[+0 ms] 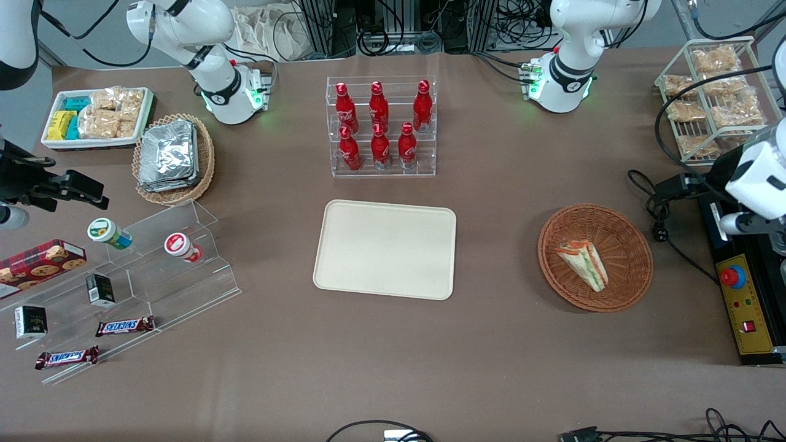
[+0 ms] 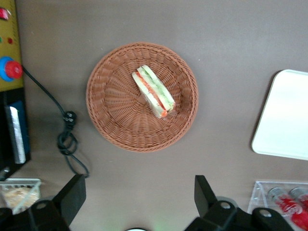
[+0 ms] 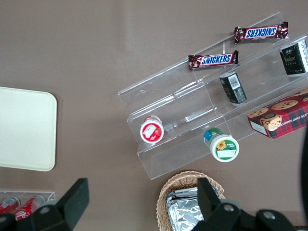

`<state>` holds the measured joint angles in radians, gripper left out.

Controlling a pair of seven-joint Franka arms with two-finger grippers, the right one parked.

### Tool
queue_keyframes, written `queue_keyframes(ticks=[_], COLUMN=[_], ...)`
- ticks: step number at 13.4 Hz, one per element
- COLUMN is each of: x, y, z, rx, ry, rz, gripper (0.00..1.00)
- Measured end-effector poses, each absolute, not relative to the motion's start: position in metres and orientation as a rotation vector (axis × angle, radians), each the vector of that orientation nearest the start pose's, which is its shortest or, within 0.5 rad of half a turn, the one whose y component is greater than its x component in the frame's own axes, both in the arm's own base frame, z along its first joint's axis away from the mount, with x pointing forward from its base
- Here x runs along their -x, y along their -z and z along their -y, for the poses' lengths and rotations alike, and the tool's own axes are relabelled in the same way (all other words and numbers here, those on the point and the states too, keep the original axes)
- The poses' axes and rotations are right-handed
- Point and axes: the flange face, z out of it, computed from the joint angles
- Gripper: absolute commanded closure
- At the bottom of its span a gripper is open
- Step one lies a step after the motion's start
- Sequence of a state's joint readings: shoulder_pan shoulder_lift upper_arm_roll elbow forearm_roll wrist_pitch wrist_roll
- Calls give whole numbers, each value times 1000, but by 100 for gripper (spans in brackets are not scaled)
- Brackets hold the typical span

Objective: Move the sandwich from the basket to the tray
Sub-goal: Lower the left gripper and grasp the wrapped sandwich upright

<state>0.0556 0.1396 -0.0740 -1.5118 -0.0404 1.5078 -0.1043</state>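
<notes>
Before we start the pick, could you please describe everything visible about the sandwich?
The sandwich is a triangular wedge of pale bread with orange-red and green filling, apparently clear-wrapped. It lies on its side in the reddish-brown wicker basket, touching only the weave. The open gripper hovers above the table beside the basket, clear of it.

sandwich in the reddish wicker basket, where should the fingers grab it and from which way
Probably from straight above, fingers closing across the two bread faces at mid-length: the triangular clear-wrapped sandwich lies alone in the shallow round reddish-brown wicker basket. The open gripper hangs above the table beside it.
</notes>
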Motion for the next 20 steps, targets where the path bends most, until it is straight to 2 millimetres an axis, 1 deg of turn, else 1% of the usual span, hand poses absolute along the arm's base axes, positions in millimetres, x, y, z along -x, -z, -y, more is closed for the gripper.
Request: queue_keyframes(ticks=[2, 6, 8, 11, 12, 14, 17, 20], x=[-597, -621, -629, -639, -642, -647, -652, -645], y=[-543, -482, -449, -394, -379, -358, -330, -293], z=[13, 13, 15, 15, 15, 19, 25, 27], rx=[3158, 3125, 3106, 3075, 3063, 3045, 3021, 3003], ry=[-288, -387, -434, -492, -505, -508, -466, -446], rz=[249, 404, 457, 537, 569, 628, 740, 806], gripper=[1, 1, 0, 0, 0, 0, 0, 0])
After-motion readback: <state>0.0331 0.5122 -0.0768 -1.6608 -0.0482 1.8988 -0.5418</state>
